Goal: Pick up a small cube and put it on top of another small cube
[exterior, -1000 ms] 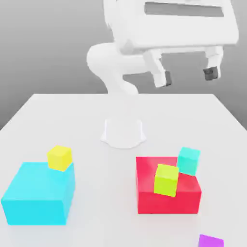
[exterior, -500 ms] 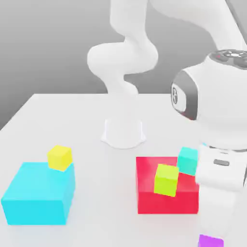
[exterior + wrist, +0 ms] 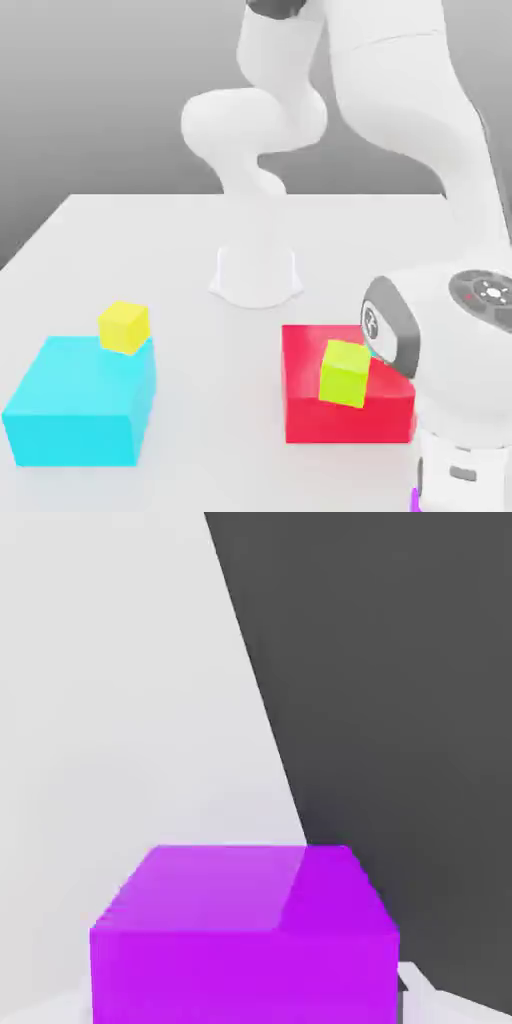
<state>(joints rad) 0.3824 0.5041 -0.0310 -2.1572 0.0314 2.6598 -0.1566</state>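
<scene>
While arm (image 3: 440,360) blocks, purple cube (image 3: 240,937) seems gripped.

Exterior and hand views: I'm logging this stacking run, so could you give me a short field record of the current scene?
surface: white table
arm: bent low at the exterior view's lower right
gripper: shut on purple cube, near the table's edge
big blocks: cyan block, red block
yellow cube: at the cyan block's far corner
lime-green cube: on the front edge of the red block's top
stacking: not yet done
</scene>
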